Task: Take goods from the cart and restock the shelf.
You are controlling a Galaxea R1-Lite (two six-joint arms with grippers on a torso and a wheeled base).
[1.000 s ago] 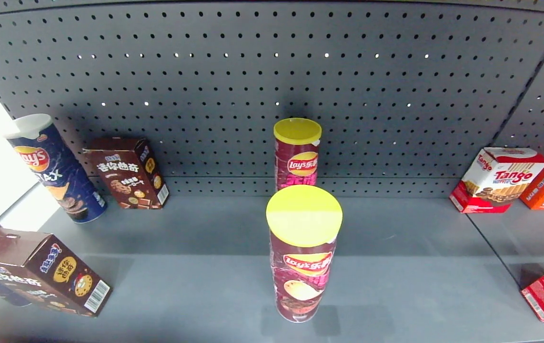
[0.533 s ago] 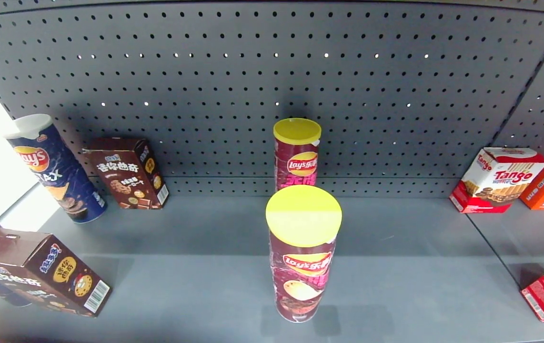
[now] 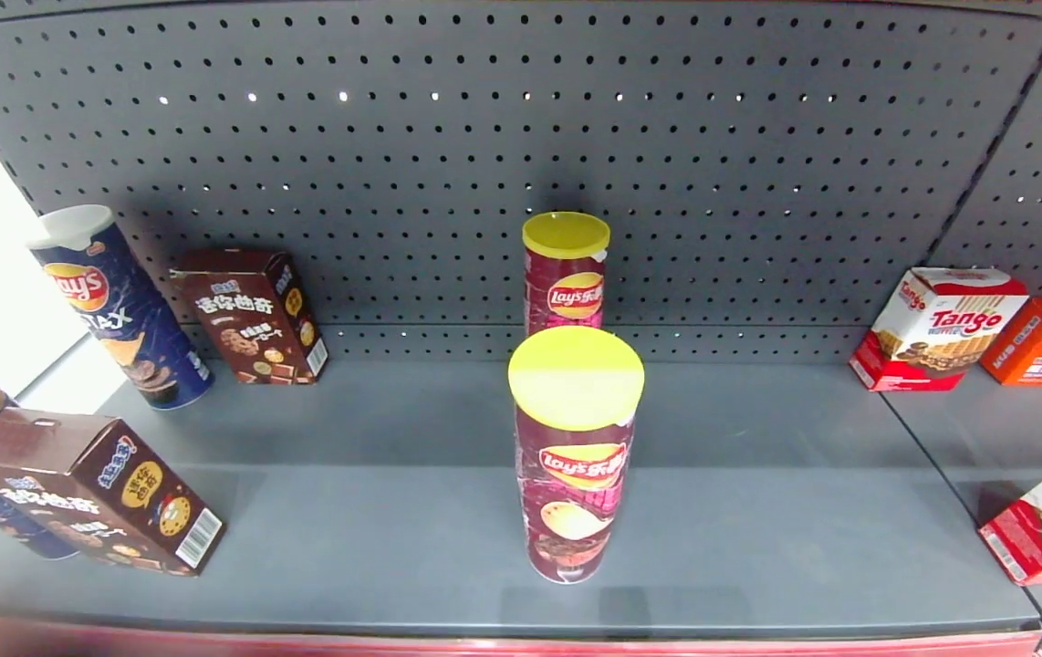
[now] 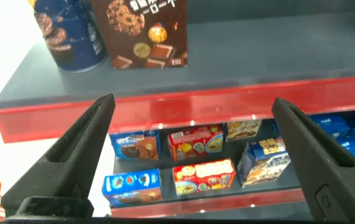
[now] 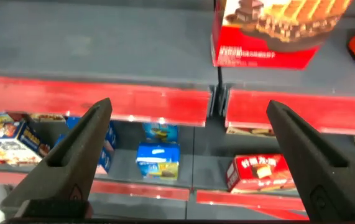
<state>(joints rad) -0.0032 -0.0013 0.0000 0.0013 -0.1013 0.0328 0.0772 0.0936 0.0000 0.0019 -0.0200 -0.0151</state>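
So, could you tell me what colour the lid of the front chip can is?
The lid is yellow, seen best in the head view.

Head view above shelf point(image 3: 758, 511); wrist views low, toward its front edge.

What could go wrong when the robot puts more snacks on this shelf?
The tall front chip can stands alone in the middle of the shelf; a bump might topple it, maybe into the can behind. The brown cookie box sits near the shelf's front edge, so a nudge could push it off.
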